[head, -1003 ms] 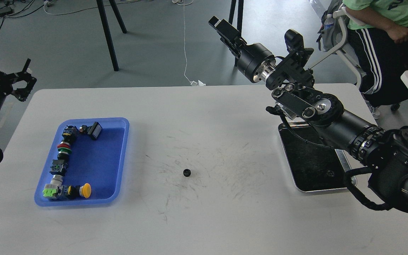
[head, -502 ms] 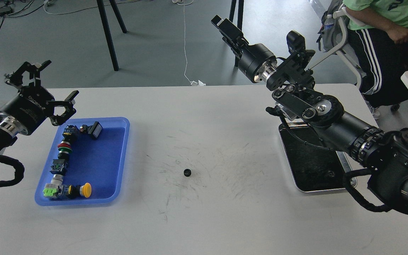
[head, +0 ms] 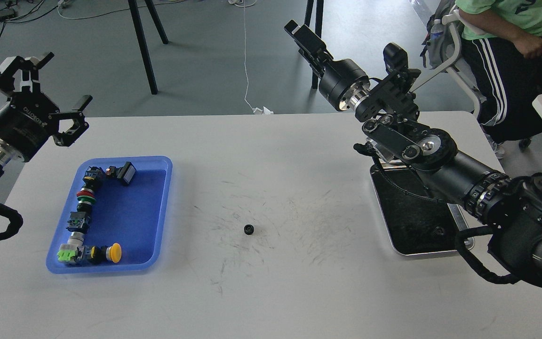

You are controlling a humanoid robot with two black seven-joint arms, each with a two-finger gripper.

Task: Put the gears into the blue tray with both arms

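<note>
Black gear point(head: 248, 229) lies alone mid-surface point(head: 275, 292); left hand point(head: 40, 89) spread above blue tray point(head: 160, 212); right hand point(head: 301, 35) state unclear.

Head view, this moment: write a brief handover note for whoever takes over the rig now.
Left gripper: open, empty, raised beyond the table's left edge, behind the blue tray.
Right gripper: raised beyond the far edge; open or shut cannot be told; no gear seen in it.
One gear lies on the bare table, mid-front. A second gear seems to lie in the silver tray, near its front.
Done: no gear in the blue tray, which holds only push-buttons.
Left: pick and place both gears.
</note>
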